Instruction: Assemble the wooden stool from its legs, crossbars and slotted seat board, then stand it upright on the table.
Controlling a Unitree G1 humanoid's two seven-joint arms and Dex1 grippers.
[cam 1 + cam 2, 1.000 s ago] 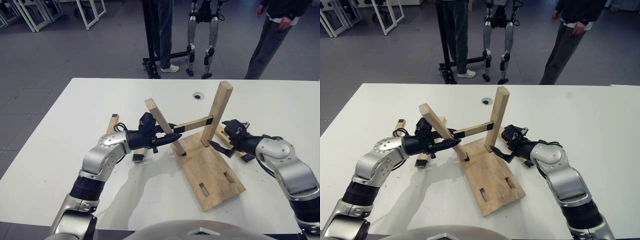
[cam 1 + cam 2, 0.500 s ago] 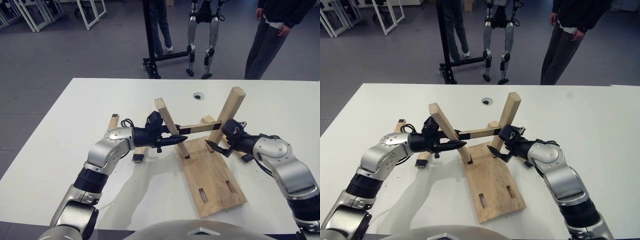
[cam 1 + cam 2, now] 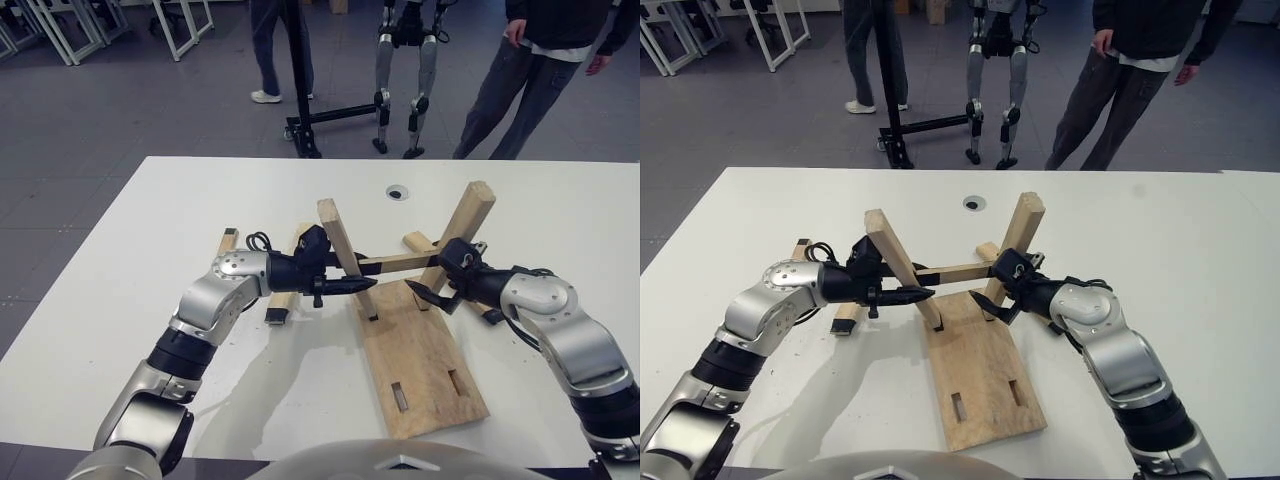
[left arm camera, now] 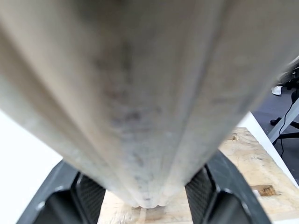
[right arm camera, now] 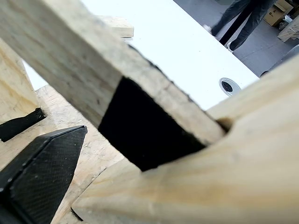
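Lying flat on the white table (image 3: pixel 130 300), nearest the robot, is the slotted seat board (image 3: pixel 425 365), with two open slots (image 3: pixel 399 397) showing at its near end. At the board's far end two legs rise from it and lean apart from each other: the left leg (image 3: pixel 340 240) tilts toward the robot's left and the right leg (image 3: pixel 463 222) toward its right. A crossbar (image 3: pixel 400 263) with dark ends spans between them, partway up each. The left gripper (image 3: pixel 350 285) reaches in from the left and is closed on the left leg low down; in the left wrist view both fingers (image 4: pixel 88 196) press against opposite faces of the wood. The right gripper (image 3: pixel 425 295) sits at the foot of the right leg, just above the board, and seems to lie against the leg near the crossbar joint, but it is open, not clamped there. Behind the left arm lie two loose wooden pieces (image 3: pixel 226 242), one of them (image 3: pixel 278 305) partly under the forearm. Another loose piece (image 3: pixel 417 241) lies behind the right leg. Farther back, a round cable hole (image 3: pixel 397 191) is set in the tabletop.
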